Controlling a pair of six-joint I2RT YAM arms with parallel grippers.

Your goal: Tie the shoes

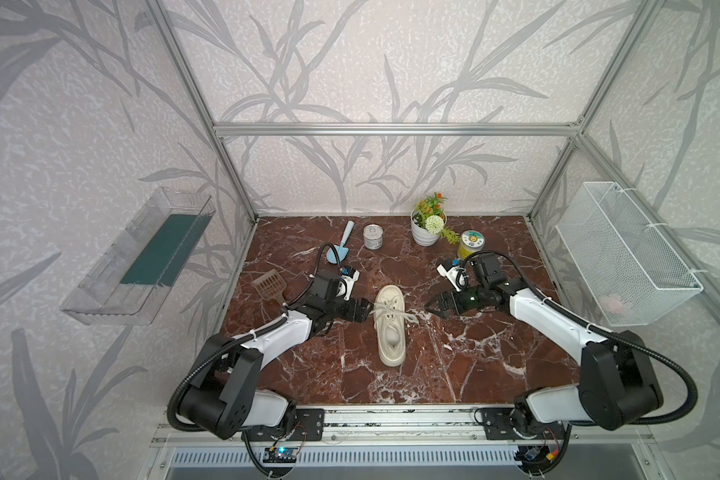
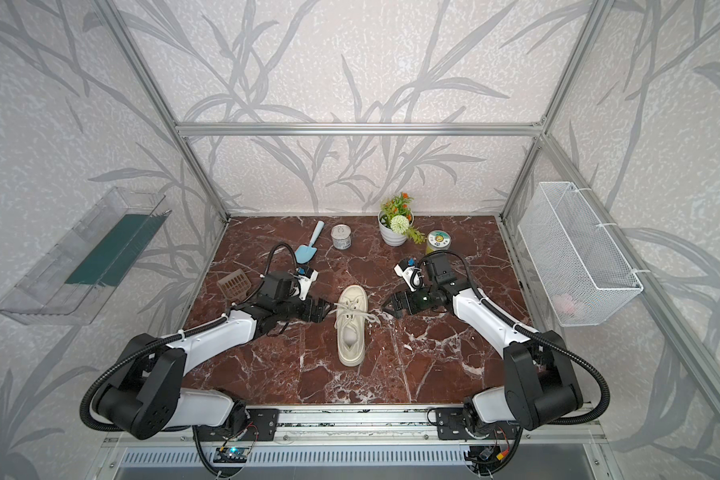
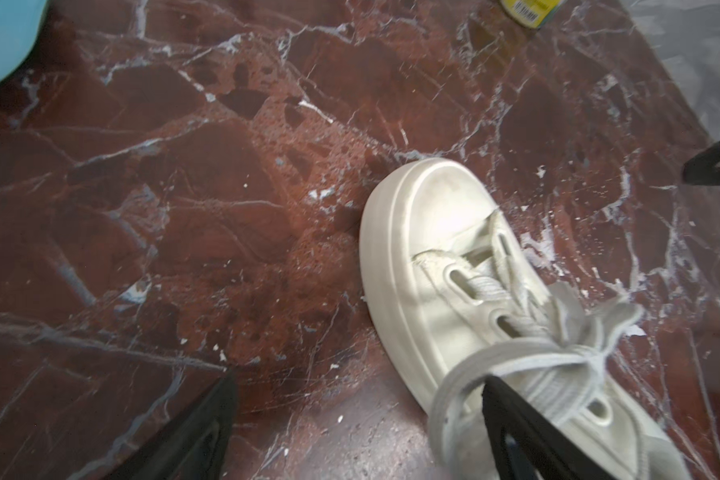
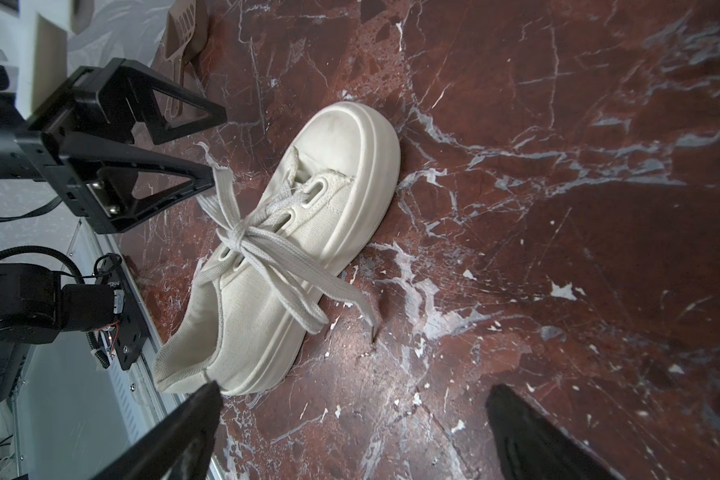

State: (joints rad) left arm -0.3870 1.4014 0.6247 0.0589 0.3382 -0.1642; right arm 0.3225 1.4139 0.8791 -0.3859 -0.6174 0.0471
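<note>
Left tool (image 1: 368, 312): fingers spread, nothing pinched; one fingertip (image 4: 198, 178) touches a strand of the laces (image 4: 262, 249).
Right tool (image 1: 433, 312): fingers spread wide, empty, clear of the shoe (image 1: 387, 328).
Shoe: cream, thick-soled, standing on its sole between the two tools. It is just beside the left tool and a short gap from the right tool, toe toward the back wall.
Laces: gathered in a knot over the tongue; strands on the right tool's side drape over the sole onto the bench (image 1: 454, 365).
Bench: red-brown marble pattern.
Outboard of left tool: brown slotted scoop (image 1: 269, 284).
Beyond left tool: blue trowel (image 1: 341, 245), tin can (image 1: 373, 237).
Beyond right tool: green-lidded jar (image 1: 470, 245), potted plant (image 1: 427, 228).
</note>
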